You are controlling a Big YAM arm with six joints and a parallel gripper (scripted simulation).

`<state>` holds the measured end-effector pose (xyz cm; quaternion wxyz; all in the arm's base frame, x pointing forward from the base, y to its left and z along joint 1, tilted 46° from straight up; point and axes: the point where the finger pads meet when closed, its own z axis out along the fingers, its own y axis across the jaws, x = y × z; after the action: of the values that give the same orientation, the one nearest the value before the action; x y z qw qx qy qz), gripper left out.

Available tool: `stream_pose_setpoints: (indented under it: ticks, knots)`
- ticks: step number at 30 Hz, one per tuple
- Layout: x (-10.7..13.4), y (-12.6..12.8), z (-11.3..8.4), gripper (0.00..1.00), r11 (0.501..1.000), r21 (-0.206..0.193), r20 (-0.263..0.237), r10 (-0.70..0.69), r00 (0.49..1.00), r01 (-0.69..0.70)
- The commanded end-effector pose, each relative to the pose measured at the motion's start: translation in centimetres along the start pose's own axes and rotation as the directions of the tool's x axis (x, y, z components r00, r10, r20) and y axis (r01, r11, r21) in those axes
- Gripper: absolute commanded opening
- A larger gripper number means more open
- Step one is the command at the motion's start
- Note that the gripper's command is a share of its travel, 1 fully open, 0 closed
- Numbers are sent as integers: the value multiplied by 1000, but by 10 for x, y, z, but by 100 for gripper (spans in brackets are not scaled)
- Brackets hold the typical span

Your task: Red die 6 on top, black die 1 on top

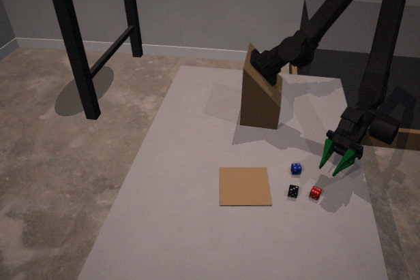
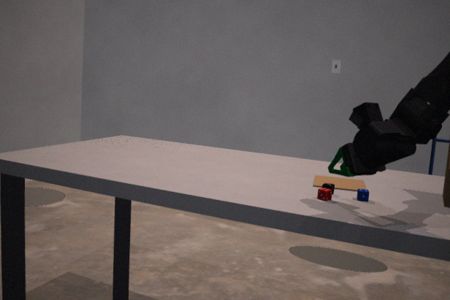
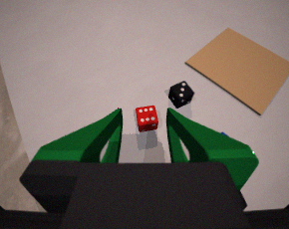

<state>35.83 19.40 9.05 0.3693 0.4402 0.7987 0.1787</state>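
blue shows fully from above [image 1: 296, 168], but the wrist view barely catches that die.blue die [image 1: 296, 168] [image 2: 362, 195] [image 3: 224, 133] shows whole from above, barely in the wrist view.

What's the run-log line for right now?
gripper: open, raised, nothing held | red die: on table, 6 up | black die: off mat | blue die: off mat

Pips only. Red die [image 1: 316, 193] [image 2: 324, 194] [image 3: 146, 118]: 6 on top, seen between the tips of the pincer [image 1: 326, 172] [image 2: 341, 174] [image 3: 144, 114] in wrist view. Black die [image 1: 293, 191] [image 2: 329, 187] [image 3: 181, 94]: 3 on top, past the pincer's right-hand tip there. Blue die [image 1: 296, 168] [image 2: 362, 195] [image 3: 224, 133]: 4 on top, left of pincer in top view; 1 on a side, exterior view.
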Motion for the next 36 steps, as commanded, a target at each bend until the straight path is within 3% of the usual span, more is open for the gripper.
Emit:
stream_pose_setpoints:
  ticks: [1,6,9,13,15,18,21,22,25,28,30,33,36]
  knots:
    - [-20,-1,-7,40,1000,6,16,-10,1000,10]
    - [-26,4,-10,40,1000,-1,17,-6,1000,6]
    - [-21,-2,-5,40,1000,20,8,-22,1000,22]
    - [-27,5,-10,40,1000,-2,-4,-5,1000,5]
    - [-29,7,-9,40,1000,-5,-44,-4,999,4]
    - [-37,17,-8,40,1000,-22,-147,-2,989,-2]
    - [-46,19,-5,40,1000,-27,-296,-8,955,0]
    - [-44,12,3,40,1000,-3,-359,-9,933,9]
    - [-54,14,6,40,1000,-16,-532,-7,847,-1]
    - [-66,14,12,40,1000,-19,-690,-7,724,-8]
    - [-66,14,12,40,1000,-19,-690,-7,724,-8]
    - [-74,13,17,40,1000,-18,-807,-8,591,-12]
    - [-78,13,20,40,1000,-18,-855,-8,519,-13]
